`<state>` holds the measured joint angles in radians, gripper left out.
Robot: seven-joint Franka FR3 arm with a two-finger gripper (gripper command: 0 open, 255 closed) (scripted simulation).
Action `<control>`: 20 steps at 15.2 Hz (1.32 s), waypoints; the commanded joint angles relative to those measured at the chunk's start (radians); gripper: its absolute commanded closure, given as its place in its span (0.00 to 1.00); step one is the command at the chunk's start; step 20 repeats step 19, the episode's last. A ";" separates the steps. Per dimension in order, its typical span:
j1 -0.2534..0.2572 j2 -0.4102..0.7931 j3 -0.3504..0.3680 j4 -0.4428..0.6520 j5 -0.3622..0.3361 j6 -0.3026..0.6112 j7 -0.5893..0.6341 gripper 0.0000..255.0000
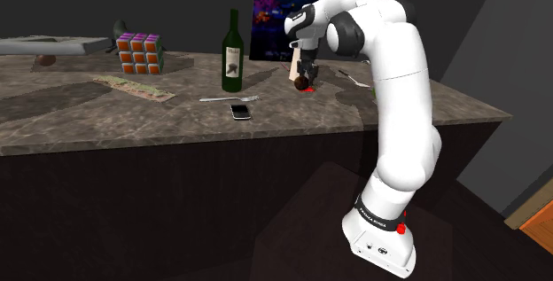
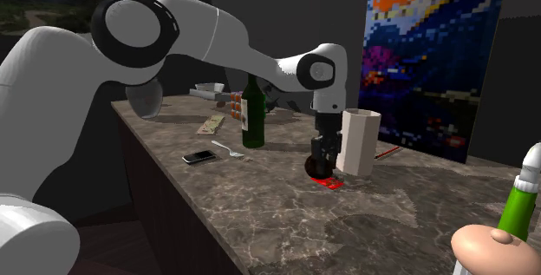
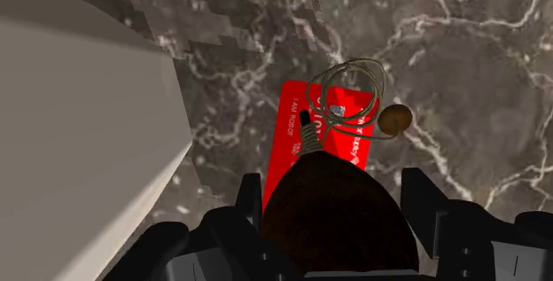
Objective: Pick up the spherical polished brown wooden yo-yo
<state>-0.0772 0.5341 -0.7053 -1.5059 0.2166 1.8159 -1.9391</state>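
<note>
The yo-yo (image 3: 341, 226) is a dark brown polished ball clasped between my two black fingers (image 3: 424, 201). Its string (image 3: 350, 93) coils in loops below it and ends in a small brown bead (image 3: 394, 120). My gripper (image 1: 304, 77) points straight down over the marble counter (image 1: 292, 115), shut on the yo-yo (image 1: 302, 83). In the second exterior view the yo-yo (image 2: 318, 167) hangs close over a red card (image 2: 328, 181). I cannot tell whether it touches the card (image 3: 288, 142).
A tall white cup (image 2: 357, 141) stands right beside my gripper (image 2: 322, 153). A green wine bottle (image 1: 232, 50), a fork (image 1: 228, 98) and a phone (image 1: 240, 110) lie toward the shoulder view's left. Farther off are a colour cube (image 1: 139, 54) and a flat patterned board (image 1: 133, 87).
</note>
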 commanded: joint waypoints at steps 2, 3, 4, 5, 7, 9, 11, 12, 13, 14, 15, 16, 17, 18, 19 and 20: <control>-0.022 0.029 0.007 0.040 0.011 -0.022 -0.010 1.00; -0.022 0.026 0.005 0.050 0.009 -0.034 -0.010 1.00; -0.023 0.023 0.004 0.059 0.007 -0.046 -0.009 1.00; -0.024 0.020 0.003 0.069 0.005 -0.057 -0.009 1.00; -0.025 0.015 0.000 0.089 0.001 -0.082 -0.008 1.00; -0.028 0.011 -0.002 0.112 -0.002 -0.106 -0.008 1.00; -0.031 0.008 -0.004 0.135 -0.004 -0.132 -0.008 1.00; -0.033 0.007 -0.004 0.147 -0.005 -0.144 -0.008 1.00; -0.035 0.006 -0.005 0.160 -0.006 -0.157 -0.008 1.00; -0.038 0.005 -0.006 0.173 -0.006 -0.170 -0.008 1.00; -0.040 0.005 -0.006 0.187 -0.007 -0.184 -0.008 1.00; -0.043 0.005 -0.007 0.201 -0.007 -0.197 -0.008 1.00; -0.046 0.005 -0.007 0.216 -0.007 -0.211 -0.008 1.00; -0.046 0.005 -0.007 0.218 -0.007 -0.213 -0.008 1.00; -0.046 0.005 -0.007 0.218 -0.007 -0.213 -0.008 1.00; -0.046 0.005 -0.007 0.218 -0.007 -0.213 -0.008 1.00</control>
